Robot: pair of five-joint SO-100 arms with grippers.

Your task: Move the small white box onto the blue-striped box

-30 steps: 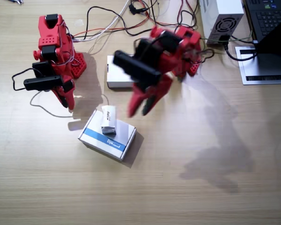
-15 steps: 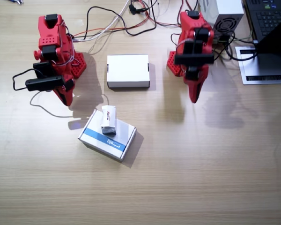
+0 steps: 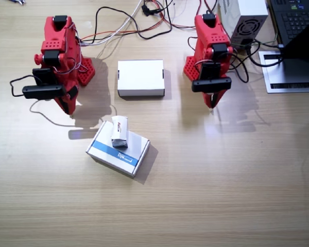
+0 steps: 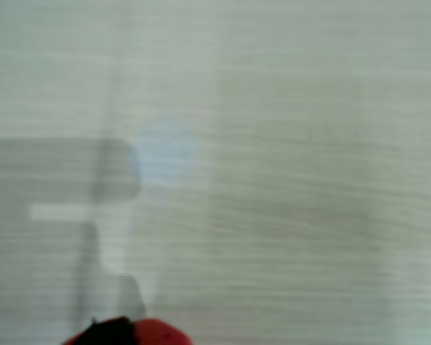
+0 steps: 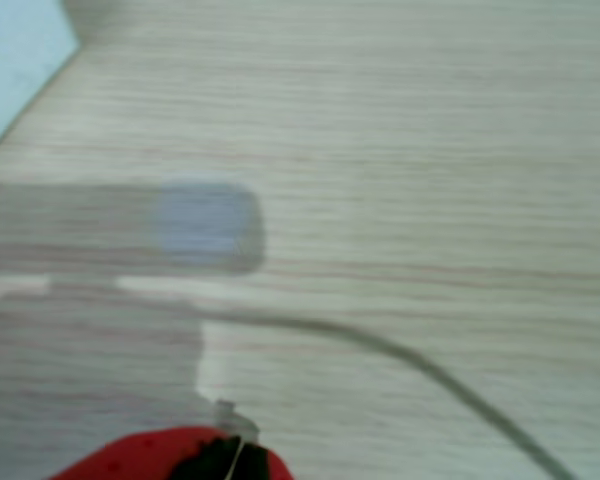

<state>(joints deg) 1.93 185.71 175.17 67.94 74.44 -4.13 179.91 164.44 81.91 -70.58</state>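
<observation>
Placement was seen complete: the small white box (image 3: 119, 131) lay on the blue-striped box (image 3: 118, 149), on the bench (image 3: 221, 185). The left gripper (image 3: 212, 103) and right gripper (image 3: 67, 107) were seen clenched, empty, well apart from that carton.

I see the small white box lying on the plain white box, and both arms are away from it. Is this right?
Not quite. In the fixed view the small white box lies on the blue-striped box, not on the plain white box. Both arms are indeed away.
</observation>
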